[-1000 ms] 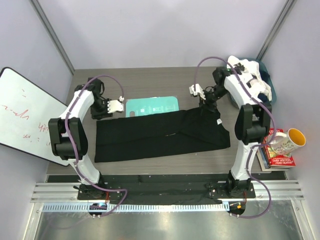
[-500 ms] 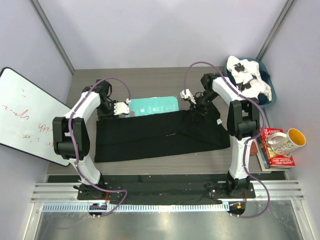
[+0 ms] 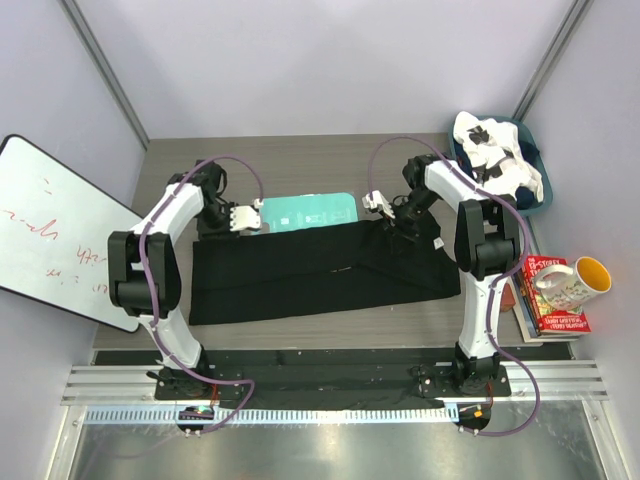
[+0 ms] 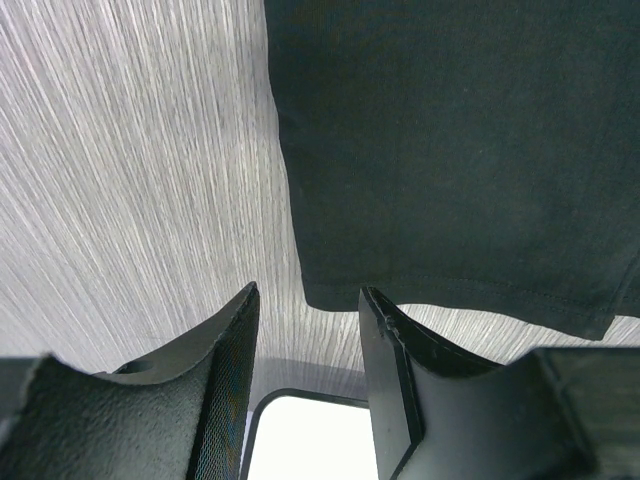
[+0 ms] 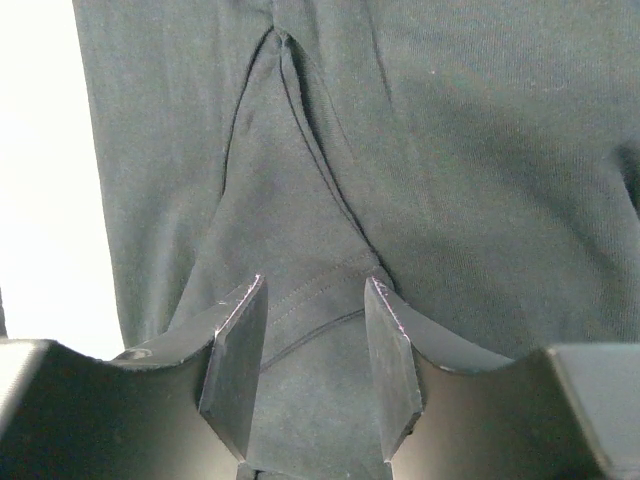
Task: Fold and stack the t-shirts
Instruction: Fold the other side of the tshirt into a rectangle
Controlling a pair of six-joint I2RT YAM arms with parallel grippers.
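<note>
A black t-shirt (image 3: 300,275) lies flat as a wide band across the table. My left gripper (image 3: 243,216) hangs open just off its far left corner. In the left wrist view the shirt's corner hem (image 4: 335,298) sits just past my left gripper (image 4: 305,295), with only table between the fingers. My right gripper (image 3: 378,203) is open at the shirt's far right edge. In the right wrist view a stitched hem of the black t-shirt (image 5: 310,300) lies between the fingers of my right gripper (image 5: 316,283), not pinched. A white t-shirt with black patches (image 3: 495,160) is heaped at the back right.
A teal board (image 3: 305,212) lies just behind the black shirt between the grippers. The white shirt sits in a blue basket (image 3: 530,138). A whiteboard (image 3: 50,230) leans at the left. A mug (image 3: 572,282) stands on books (image 3: 555,318) at the right edge.
My right gripper has come down a little at the shirt's far edge and its jaws have narrowed. My left gripper has shifted right toward the shirt's corner.
</note>
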